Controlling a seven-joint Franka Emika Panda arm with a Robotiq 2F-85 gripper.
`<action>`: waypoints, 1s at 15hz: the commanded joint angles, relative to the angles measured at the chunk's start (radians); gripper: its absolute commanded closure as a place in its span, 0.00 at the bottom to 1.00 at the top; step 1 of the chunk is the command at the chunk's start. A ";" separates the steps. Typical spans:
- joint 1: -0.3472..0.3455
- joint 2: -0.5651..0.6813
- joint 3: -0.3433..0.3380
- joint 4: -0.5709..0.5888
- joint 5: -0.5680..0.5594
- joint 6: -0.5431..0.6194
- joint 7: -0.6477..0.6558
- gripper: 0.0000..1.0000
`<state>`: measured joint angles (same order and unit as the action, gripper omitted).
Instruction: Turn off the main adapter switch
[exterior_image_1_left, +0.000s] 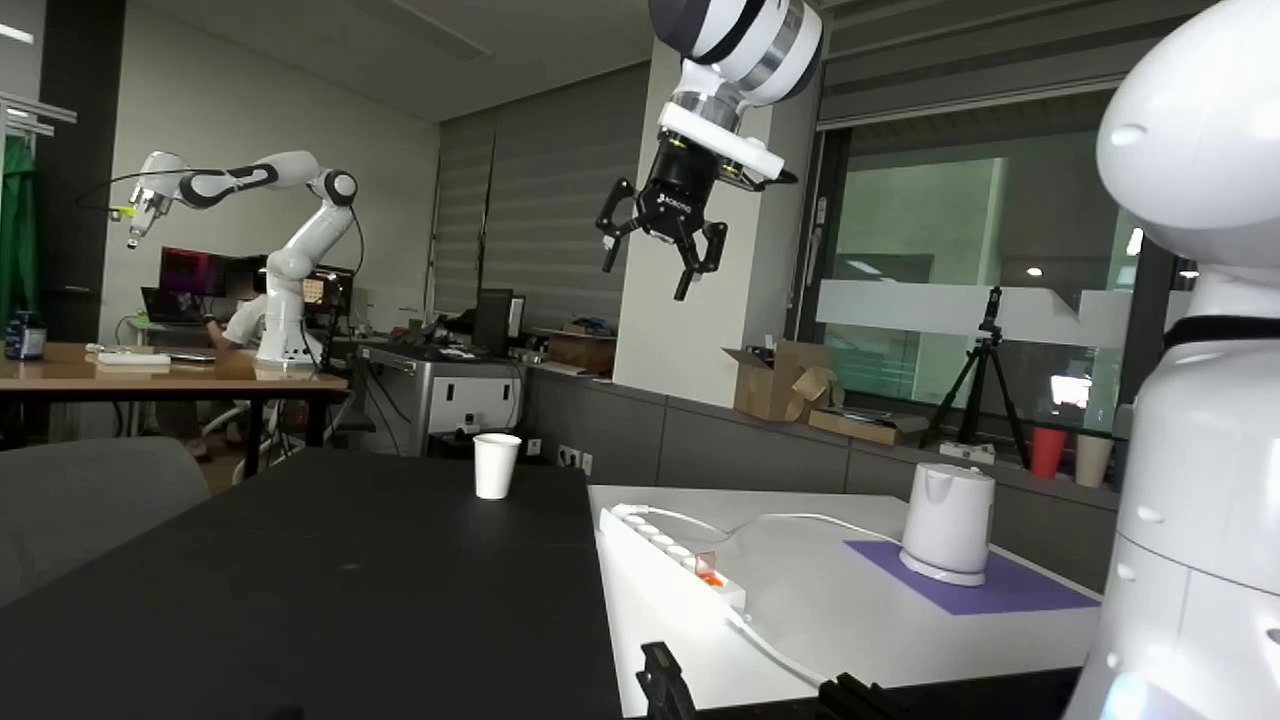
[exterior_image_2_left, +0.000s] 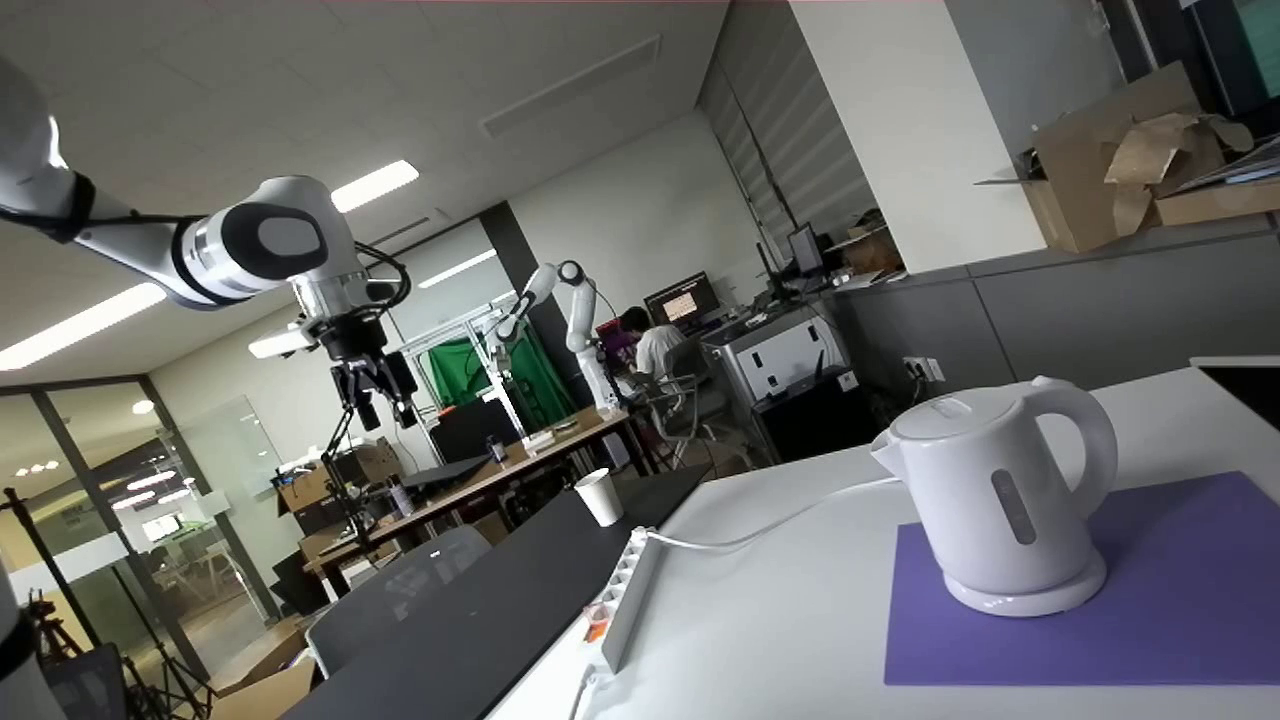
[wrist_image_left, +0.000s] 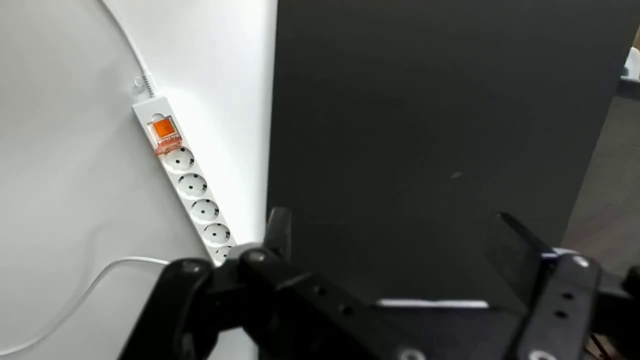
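The adapter (wrist_image_left: 198, 198) is a long white power strip lying on the white table, seen in the wrist view and in both exterior views (exterior_image_1_left: 735, 594) (exterior_image_2_left: 630, 605). The main adapter switch (wrist_image_left: 163, 127) is a small orange rocker at its cable end, also visible in both exterior views (exterior_image_1_left: 711, 579) (exterior_image_2_left: 597, 631). A clear reddish flap (wrist_image_left: 169, 145) beside the switch stands raised. My gripper (exterior_image_1_left: 646, 270) is open and empty, high above the tables and apart from the adapter; it also shows in an exterior view (exterior_image_2_left: 388, 415) and the wrist view (wrist_image_left: 392, 225).
A white kettle (exterior_image_2_left: 990, 500) stands on a purple mat (exterior_image_2_left: 1180, 580) on the white table (exterior_image_2_left: 780, 620). A white cable runs from the adapter's far end towards the kettle. A paper cup (exterior_image_1_left: 495, 466) stands on the black table (exterior_image_1_left: 350, 540) adjoining the white one.
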<state>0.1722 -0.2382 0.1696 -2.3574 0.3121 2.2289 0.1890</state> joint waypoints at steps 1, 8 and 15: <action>-0.009 0.020 -0.010 -0.013 -0.005 0.033 -0.022 0.00; -0.053 0.125 -0.019 -0.112 -0.117 0.218 -0.003 0.25; -0.088 0.238 -0.055 -0.165 -0.317 0.332 0.022 0.69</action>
<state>0.0886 -0.0218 0.1293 -2.5108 0.0601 2.5333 0.1664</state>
